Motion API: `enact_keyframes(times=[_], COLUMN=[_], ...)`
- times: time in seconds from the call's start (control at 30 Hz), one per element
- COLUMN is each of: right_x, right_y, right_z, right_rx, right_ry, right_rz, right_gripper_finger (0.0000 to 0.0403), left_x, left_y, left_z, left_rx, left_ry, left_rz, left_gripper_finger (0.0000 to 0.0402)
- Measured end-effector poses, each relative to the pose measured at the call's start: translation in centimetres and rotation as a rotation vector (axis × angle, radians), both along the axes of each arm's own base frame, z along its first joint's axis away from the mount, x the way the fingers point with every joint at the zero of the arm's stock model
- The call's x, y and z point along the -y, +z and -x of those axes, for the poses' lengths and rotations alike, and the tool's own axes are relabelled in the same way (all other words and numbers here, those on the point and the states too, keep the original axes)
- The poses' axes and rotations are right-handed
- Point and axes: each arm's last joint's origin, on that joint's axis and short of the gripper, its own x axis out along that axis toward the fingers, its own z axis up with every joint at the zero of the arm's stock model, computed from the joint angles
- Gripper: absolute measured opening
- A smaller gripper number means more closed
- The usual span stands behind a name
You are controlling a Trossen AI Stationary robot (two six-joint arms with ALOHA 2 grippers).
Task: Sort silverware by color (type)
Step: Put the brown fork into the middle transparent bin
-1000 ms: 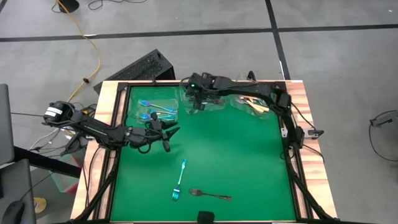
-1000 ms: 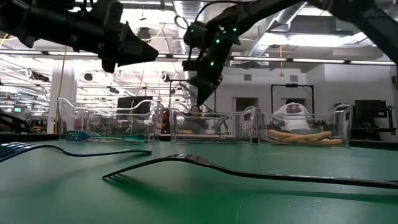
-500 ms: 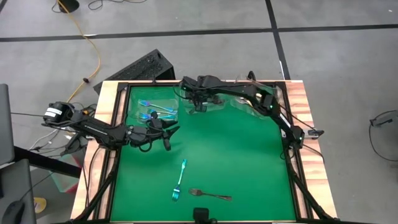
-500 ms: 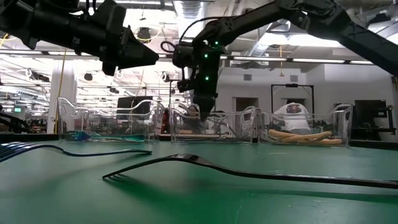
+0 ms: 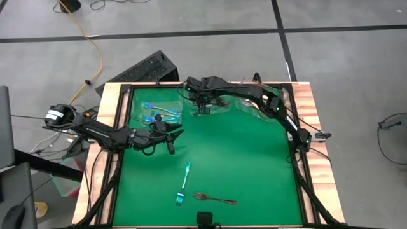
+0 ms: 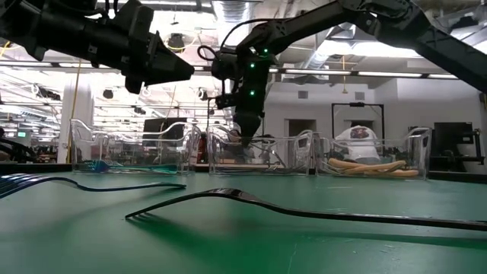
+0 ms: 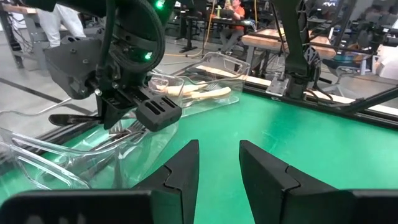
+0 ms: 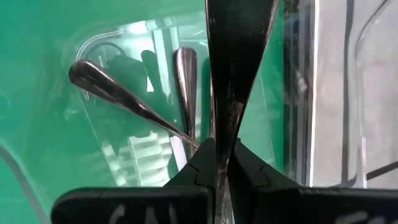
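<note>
Sort looks mostly done, by my read: the three clear plastic tubs (image 6: pixel 262 152) along the far edge of the green felt-like table mat (image 5: pixel 241 165) each hold forks already – shiny iridescent blue-teal forks (image 5: pixel 156 113) in the tub nearest the left arm, dark grey-black metal forks (image 8: pixel 124 102) in the middle tub, cream/tan-handled forks (image 6: pixel 373 165) in the tub at the right-arm end. Left on the mat near the front edge: one slim blue-teal fork (image 5: pixel 184 183) and one dark metal fork (image 5: pixel 215 199), close together but apart, so two more picks at least. The right gripper (image 8: pixel 222 163) hangs over the middle tub w/ its fingers pinched on a dark, glossy metal fork handle (image 8: pixel 239 56), pointing down into the tub; drop not yet made. The left gripper (image 7: pixel 219 163) hovers above the mat just beside the blue-fork tub, fingers apart at a narrow gap, holding nothing. Materials: tubs are thin, glossy, see-through w/ rounded corners; dark forks are smooth, polished, w/ tapered teardrop handle ends; the loose dark fork arches up off the mat in the low view, tines touching down; wood frame (image 5: pixel 113 127) rings the mat.
</note>
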Motion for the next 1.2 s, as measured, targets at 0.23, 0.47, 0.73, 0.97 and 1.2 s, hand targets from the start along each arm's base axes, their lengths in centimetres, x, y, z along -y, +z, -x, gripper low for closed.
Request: enact_keyframes(times=[0.23,0.47,0.73,0.97,1.2], right_x=[0.7,1.3,1.4,0.9,0.6], right_y=[-1.0,-2.4,-2.5,-2.5,-0.9], right_z=[0.1,0.1,0.2,-0.1,-0.5], right_rx=[-0.011,-0.045,-0.051,-0.041,0.001], right_ry=[-0.002,-0.011,-0.013,0.043,0.072], right_rz=[-0.03,-0.042,-0.048,-0.067,-0.072], right_gripper_finger=[0.0037,0.0039,0.0084,0.009,0.0092], left_x=[0.0,0.0,0.0,0.0,0.0], left_y=[0.0,0.0,0.0,-0.1,-0.2], left_z=[0.0,0.0,0.0,0.0,0.0], left_rx=[0.0,-0.003,-0.004,-0.006,-0.017], left_ry=[0.0,0.0,0.0,0.002,0.003], left_rz=[0.0,0.0,-0.001,0.008,0.011], left_gripper_finger=[0.0099,0.0099,0.0099,0.0099,0.0099])
